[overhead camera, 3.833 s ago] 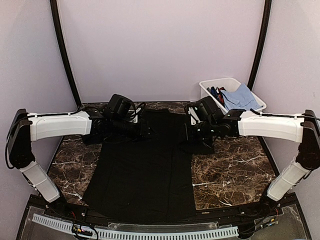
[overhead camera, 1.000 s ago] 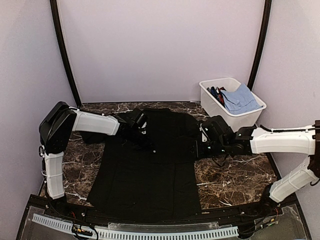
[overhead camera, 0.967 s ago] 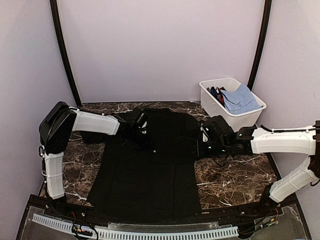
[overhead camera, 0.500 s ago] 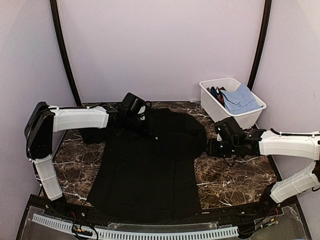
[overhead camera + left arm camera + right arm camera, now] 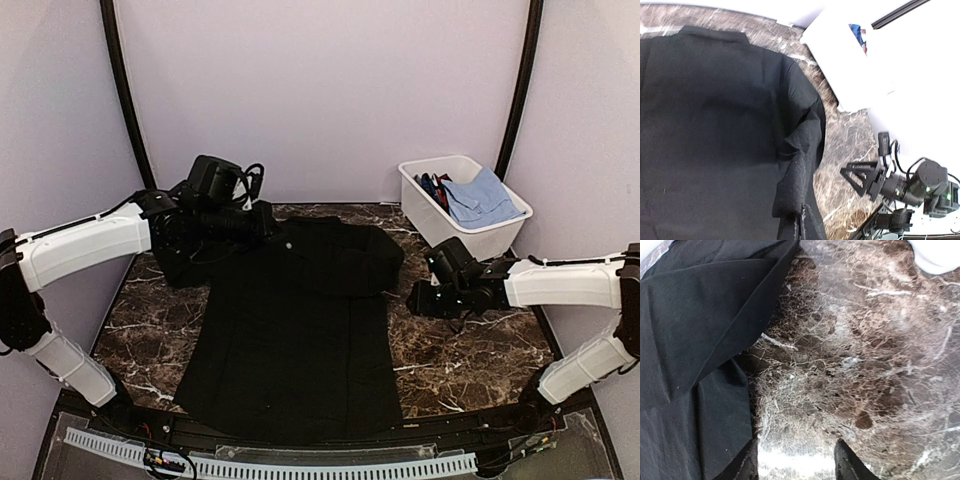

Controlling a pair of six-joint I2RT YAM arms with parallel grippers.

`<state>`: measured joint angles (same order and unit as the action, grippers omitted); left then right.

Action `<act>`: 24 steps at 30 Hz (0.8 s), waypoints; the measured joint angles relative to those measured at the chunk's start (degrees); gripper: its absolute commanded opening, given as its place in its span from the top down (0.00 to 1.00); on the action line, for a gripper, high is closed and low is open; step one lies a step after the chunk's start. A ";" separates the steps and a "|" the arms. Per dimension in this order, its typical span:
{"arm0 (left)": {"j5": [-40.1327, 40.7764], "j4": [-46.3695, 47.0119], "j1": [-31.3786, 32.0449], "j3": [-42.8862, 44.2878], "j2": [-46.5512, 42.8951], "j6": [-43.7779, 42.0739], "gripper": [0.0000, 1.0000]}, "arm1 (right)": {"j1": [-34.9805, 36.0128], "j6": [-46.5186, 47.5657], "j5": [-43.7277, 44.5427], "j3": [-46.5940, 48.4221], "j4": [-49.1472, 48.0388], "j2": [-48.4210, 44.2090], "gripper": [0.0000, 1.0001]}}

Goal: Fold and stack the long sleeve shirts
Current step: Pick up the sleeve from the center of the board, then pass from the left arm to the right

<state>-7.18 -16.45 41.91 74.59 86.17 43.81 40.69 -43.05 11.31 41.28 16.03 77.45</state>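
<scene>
**Black shirt (image 5: 295, 320) flat on counter (image 5: 470, 350): left pincer (image 5: 267, 222) clamped on it, right pincer (image 5: 418, 298) open**

Shirt is spread across the middle of the counter, collar toward 12 o'clock, hem toward 6 o'clock by the arm bases. The sleeve (image 5: 378, 262) on the 3 o'clock side is folded in over the body. In the right wrist view its edge runs as a diagonal fold over the cloth below.

Left pincer sits at 11 o'clock, at the shirt's shoulder next to the collar, raised off the counter. Jaws are closed. In the left wrist view a ridge of black cloth tents up to the fingertips, so it reads as pinching a fold of the shirt.

Right pincer is at 3 o'clock, low over the counter, just beside the shirt's edge. Jaws stand apart with bare marble between the 2 fingertips and nothing held. 1 fingertip is at the cloth edge; can't tell if it touches.

White bin (image 5: 470, 232) stands at 2 o'clock, apart from the shirt, with a blue garment (image 5: 482, 194) inside.
</scene>
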 measured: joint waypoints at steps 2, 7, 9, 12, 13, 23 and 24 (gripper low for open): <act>-0.04 -0.66 0.00 -2.29 -1.70 1.11 1.00 | 0.00 0.42 -0.63 0.57 -0.48 1.79 0.47; -2.34 -1.49 0.02 -10.75 -3.98 5.09 1.00 | 0.20 1.31 -2.60 2.47 -2.16 4.48 0.41; -4.20 -1.51 0.11 -14.78 -4.13 6.97 1.00 | 1.01 1.79 -2.80 3.10 -2.73 4.68 0.38; -7.41 -1.20 0.28 -18.95 -4.17 9.92 1.00 | 4.87 2.99 -2.47 3.85 -3.98 4.68 0.32; -8.52 -0.90 0.35 -19.85 -4.22 11.17 1.00 | 7.10 3.82 -2.40 3.98 -4.79 4.59 0.29; -17.55 10.78 0.44 -22.73 -4.83 25.73 1.00 | 28.55 15.50 4.22 7.54 -11.89 3.98 0.17; -17.99 11.58 0.44 -22.73 -4.81 26.60 1.00 | 29.77 16.65 5.14 8.13 -12.33 4.04 0.16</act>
<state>-25.17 -4.86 42.35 51.86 81.36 70.41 70.46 -26.39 16.45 49.41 3.70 81.49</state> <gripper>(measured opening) 0.007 0.812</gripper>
